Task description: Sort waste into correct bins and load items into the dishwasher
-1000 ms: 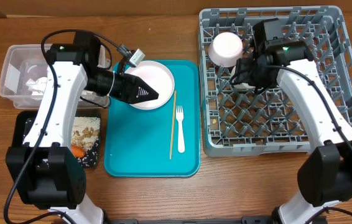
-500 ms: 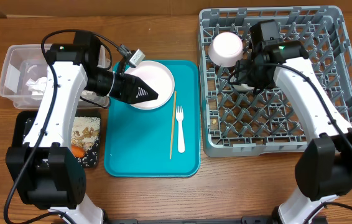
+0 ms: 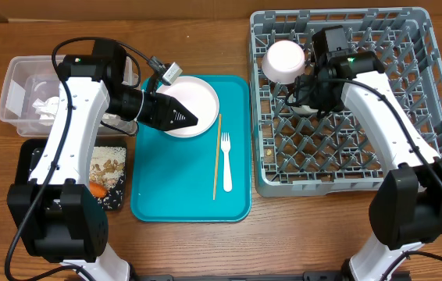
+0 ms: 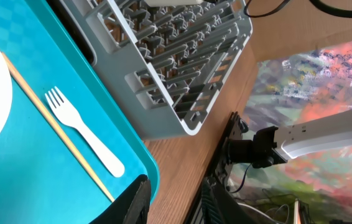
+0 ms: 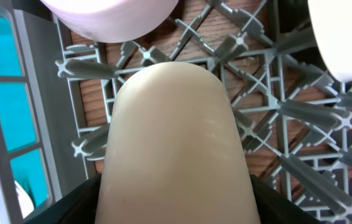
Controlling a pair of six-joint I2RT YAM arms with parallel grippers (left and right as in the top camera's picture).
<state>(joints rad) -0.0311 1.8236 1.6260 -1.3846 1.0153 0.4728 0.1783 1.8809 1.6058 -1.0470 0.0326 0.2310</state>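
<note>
Small white cup (image 5: 173,155): clamped in right claw (image 3: 304,101) above dish rack (image 3: 322,156), toward its 10 o'clock corner, beside bowl (image 3: 285,61); left claw (image 3: 194,119): fingers slightly apart, empty, over plate (image 3: 199,92) at 12 o'clock of teal tray (image 3: 174,179); fork (image 3: 226,164) and chopstick (image 3: 216,156) lie at 3 o'clock.

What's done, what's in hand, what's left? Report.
Done: napkins in the clear tub, food scraps in the black tray, bowl in the rack.
In hand: right gripper grips the small cup over the rack.
To do: plate, fork, chopstick on the teal tray; left gripper hovers over the plate.
</note>
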